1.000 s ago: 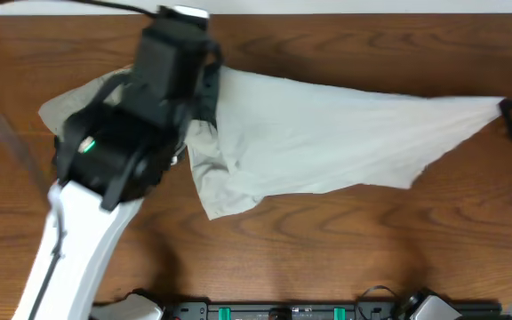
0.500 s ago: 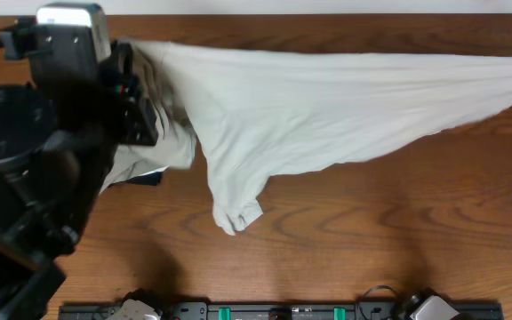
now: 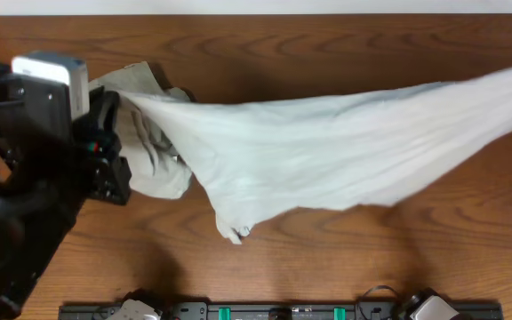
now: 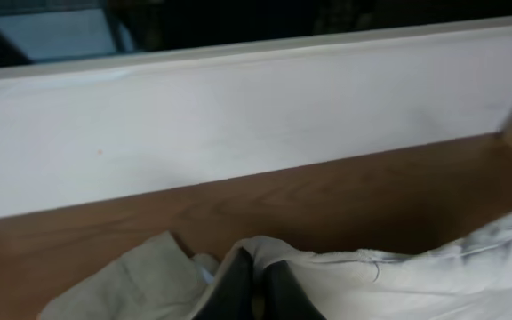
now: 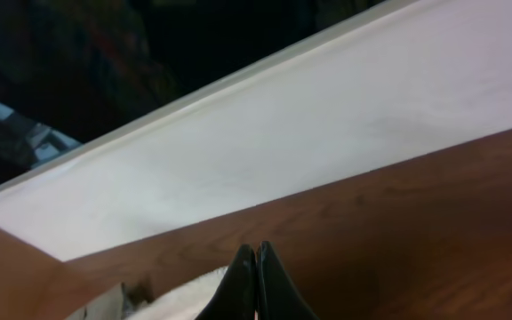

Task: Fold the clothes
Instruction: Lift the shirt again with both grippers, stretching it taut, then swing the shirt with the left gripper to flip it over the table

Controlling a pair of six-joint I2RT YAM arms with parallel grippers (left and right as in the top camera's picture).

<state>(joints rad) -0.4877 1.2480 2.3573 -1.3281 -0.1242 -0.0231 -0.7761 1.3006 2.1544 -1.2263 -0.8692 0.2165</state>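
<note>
The clothes I hold are a large, thin cream-white garment [image 3: 345, 151], stretched in the air across the table from left to right. My left gripper [image 3: 114, 102] is shut on its left corner. In the left wrist view the fabric [image 4: 416, 276] drapes over the closed black fingers of that gripper [image 4: 261, 260]. The garment's right end runs off the overhead frame, where the right arm is out of view. In the right wrist view the right gripper [image 5: 256, 246] is shut, with white fabric [image 5: 180, 298] at its left side. A khaki-tan garment [image 3: 163, 173] lies crumpled under the left end.
The wooden table [image 3: 327, 258] has a white wall [image 4: 238, 116] along its far edge. A black rail with hardware [image 3: 283, 311] runs along the near edge. The bulky left arm [image 3: 34, 196] covers the table's left side. A loose tail of the garment [image 3: 234, 231] hangs low.
My left gripper has moved left and nearer with the garment's corner. The garment's right end has gone up and off the right edge. The cloth now hangs taut between the arms.
</note>
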